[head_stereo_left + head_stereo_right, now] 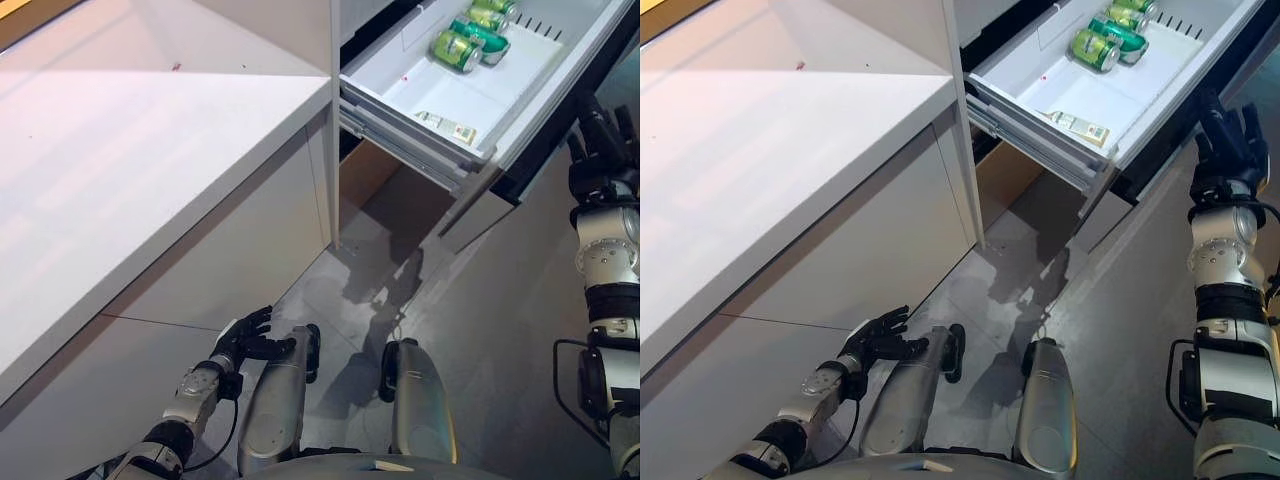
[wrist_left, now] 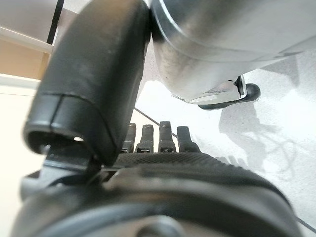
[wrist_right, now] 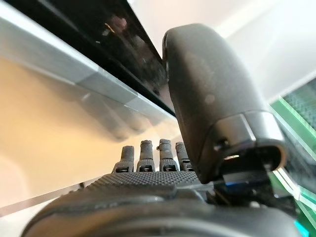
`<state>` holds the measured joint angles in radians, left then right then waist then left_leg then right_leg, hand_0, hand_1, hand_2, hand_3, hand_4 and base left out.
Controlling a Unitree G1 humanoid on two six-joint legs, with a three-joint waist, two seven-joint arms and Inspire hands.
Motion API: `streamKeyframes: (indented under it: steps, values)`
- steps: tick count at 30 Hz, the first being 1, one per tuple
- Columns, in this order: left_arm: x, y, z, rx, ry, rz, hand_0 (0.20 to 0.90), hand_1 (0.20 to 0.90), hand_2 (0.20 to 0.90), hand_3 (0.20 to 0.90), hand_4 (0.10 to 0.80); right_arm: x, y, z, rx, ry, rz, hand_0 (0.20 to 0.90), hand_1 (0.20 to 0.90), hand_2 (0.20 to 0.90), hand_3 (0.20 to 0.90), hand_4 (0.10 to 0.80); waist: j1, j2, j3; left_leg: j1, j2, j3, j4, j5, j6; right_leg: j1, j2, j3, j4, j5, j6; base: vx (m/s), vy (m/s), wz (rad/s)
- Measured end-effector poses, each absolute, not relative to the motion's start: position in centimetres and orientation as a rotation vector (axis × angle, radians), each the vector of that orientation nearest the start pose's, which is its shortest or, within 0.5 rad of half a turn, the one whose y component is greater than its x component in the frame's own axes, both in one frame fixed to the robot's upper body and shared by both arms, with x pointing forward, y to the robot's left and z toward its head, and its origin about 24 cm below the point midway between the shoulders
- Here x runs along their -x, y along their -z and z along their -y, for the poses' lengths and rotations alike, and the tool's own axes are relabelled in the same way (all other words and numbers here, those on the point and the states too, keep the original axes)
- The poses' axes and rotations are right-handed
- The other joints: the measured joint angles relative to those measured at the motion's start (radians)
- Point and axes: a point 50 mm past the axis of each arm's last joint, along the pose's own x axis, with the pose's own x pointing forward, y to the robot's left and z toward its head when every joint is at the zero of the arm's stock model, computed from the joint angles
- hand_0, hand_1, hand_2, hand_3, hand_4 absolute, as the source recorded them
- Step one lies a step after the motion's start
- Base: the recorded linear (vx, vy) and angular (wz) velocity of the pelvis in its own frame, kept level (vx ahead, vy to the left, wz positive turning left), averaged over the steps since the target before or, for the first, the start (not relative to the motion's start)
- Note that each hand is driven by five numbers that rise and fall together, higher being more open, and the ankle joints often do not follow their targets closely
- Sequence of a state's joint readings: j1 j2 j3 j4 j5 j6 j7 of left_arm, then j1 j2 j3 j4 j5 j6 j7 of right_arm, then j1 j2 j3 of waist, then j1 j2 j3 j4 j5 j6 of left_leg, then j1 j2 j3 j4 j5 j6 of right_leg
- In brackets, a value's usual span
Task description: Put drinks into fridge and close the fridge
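Hanging low at the near left, left hand [image 1: 245,338] with fingers loose, holding nothing. Lying in the pulled-out fridge drawer [image 1: 470,100] at far right, green drink cans [image 1: 470,38]. Reaching up beside the drawer front, right hand [image 1: 1230,140], fingers straight, empty.

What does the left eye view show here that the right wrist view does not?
Of the two, only the left eye view shows the green cans lying in the open fridge drawer, the white counter and the left hand hanging low with relaxed fingers. Only the right wrist view shows the drawer's dark front panel from close up. Both show the right hand, fingers straight, at the drawer's front.
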<state>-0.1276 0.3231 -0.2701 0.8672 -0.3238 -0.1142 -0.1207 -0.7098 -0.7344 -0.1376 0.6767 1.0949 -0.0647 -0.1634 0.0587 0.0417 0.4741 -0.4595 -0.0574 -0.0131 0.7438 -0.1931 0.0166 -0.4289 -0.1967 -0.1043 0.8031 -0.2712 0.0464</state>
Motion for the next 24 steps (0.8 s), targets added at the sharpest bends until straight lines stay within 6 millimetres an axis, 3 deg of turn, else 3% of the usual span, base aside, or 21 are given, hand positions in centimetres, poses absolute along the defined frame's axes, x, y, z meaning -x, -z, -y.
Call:
streamKeyframes:
  steps: [8, 10, 21, 24]
  values:
    - [-21.3, 9.5, -21.0, -0.089, 0.098, -0.653, 0.9, 0.9, 0.9, 0.9, 0.8, -34.9, -21.6, 33.7, -0.42, 0.378, 0.334, 0.9, 0.9, 0.9, 0.9, 0.8, 0.015, 0.006, 0.004, -0.002, -0.013, -0.049, -0.035, 0.015, -0.01, 0.006, -0.01, -0.052, -0.007, -0.007, -0.029, 0.032, -0.008, 0.16]
    - [-21.4, 9.5, -21.0, -0.09, 0.098, -0.645, 0.9, 0.9, 0.9, 0.9, 0.8, -35.3, -21.7, 33.3, -0.392, 0.368, 0.32, 0.9, 0.9, 0.9, 0.9, 0.8, 0.028, 0.009, 0.006, 0.002, -0.013, -0.073, -0.043, 0.039, -0.024, 0.019, -0.003, -0.067, -0.007, -0.013, -0.036, 0.068, -0.015, 0.12]
    - [-20.4, 10.1, -21.4, -0.1, 0.095, -0.685, 0.9, 0.9, 0.9, 0.9, 0.8, -36.3, -22.5, 32.6, -0.274, 0.362, 0.283, 0.9, 0.9, 0.9, 0.9, 0.8, 0.106, 0.022, 0.022, 0.09, -0.035, -0.118, -0.158, 0.105, -0.043, 0.128, -0.04, -0.155, -0.071, -0.032, -0.038, 0.07, 0.0, 0.24]
    - [-19.0, 11.0, -21.9, -0.127, 0.092, -0.753, 0.9, 0.9, 0.9, 0.9, 0.8, -36.7, -22.3, 31.8, -0.234, 0.321, 0.257, 0.9, 0.9, 0.9, 0.9, 0.8, 0.119, 0.02, 0.031, 0.125, -0.048, -0.13, -0.179, 0.107, -0.044, 0.171, -0.051, -0.172, -0.088, -0.038, -0.027, 0.073, 0.015, 0.17]
